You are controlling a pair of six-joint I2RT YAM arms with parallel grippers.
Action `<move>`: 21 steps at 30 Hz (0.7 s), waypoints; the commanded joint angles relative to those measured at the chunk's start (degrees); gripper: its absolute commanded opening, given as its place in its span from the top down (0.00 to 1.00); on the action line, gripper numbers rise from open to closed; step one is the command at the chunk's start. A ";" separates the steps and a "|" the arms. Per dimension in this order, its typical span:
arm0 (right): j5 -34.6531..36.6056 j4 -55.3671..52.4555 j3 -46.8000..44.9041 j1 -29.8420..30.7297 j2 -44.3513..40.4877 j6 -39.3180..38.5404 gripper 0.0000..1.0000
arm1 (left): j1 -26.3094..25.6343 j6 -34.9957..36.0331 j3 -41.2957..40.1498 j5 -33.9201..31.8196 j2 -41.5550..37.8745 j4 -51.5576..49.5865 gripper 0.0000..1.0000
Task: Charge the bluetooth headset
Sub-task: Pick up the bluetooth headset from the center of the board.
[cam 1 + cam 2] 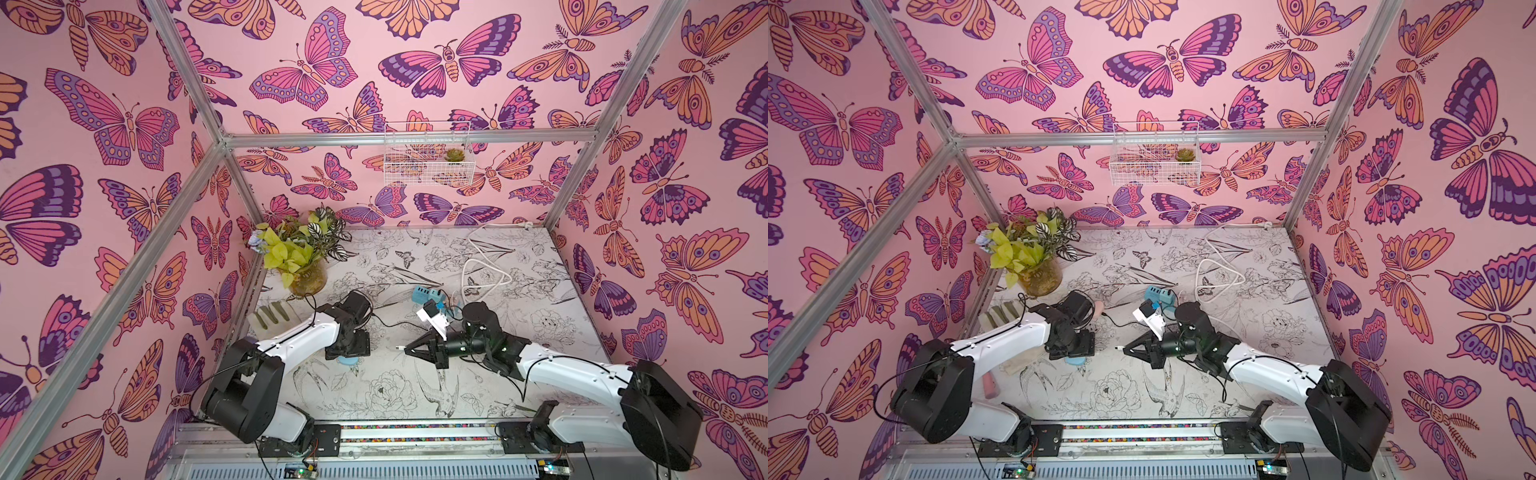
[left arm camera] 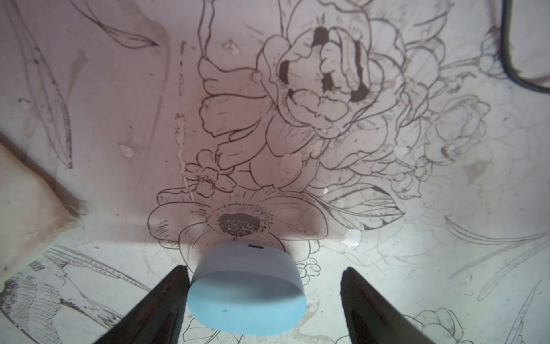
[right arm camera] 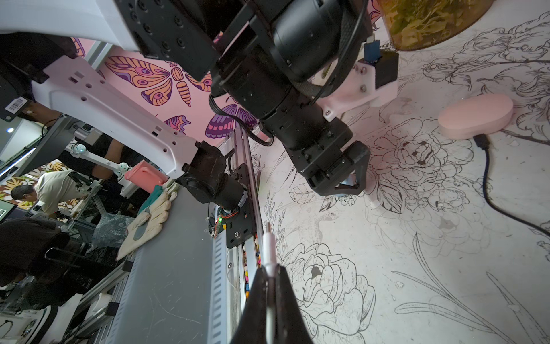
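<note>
A light blue headset case (image 2: 247, 295) lies on the flower-print table (image 1: 374, 386), and a small charging slot (image 2: 255, 246) shows on its side. My left gripper (image 2: 263, 269) hangs straight over the case, open. One finger sits close against the case and the other stands well off it. In both top views only the case's rim (image 1: 348, 360) peeks out under the left gripper (image 1: 348, 353). My right gripper (image 3: 269, 268) is shut on the white charging plug (image 3: 268, 247). It points its tip (image 1: 400, 348) leftward toward the left gripper, with a gap between them.
A pink case (image 3: 476, 116) with a black cable (image 3: 488, 178) plugged in lies behind the left arm. A blue charger hub (image 1: 428, 294) and looped white cable (image 1: 482, 270) sit at the back. A plant vase (image 1: 307, 278) and a beige rack (image 1: 272, 318) stand at the left.
</note>
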 commanded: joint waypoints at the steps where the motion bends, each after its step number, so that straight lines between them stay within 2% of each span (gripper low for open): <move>1: 0.63 1.55 -0.34 0.45 -0.62 0.58 0.93 | -1.27 -1.13 -0.57 -3.69 1.91 -2.05 0.21; 14: 0.58 1.56 -0.15 0.38 -0.51 0.67 0.93 | -4.48 -3.97 -1.16 -6.02 3.34 -1.97 0.24; 21: 0.81 1.50 -0.24 0.44 -0.80 0.64 0.93 | -4.53 -4.69 -2.68 -6.11 1.70 -1.76 0.32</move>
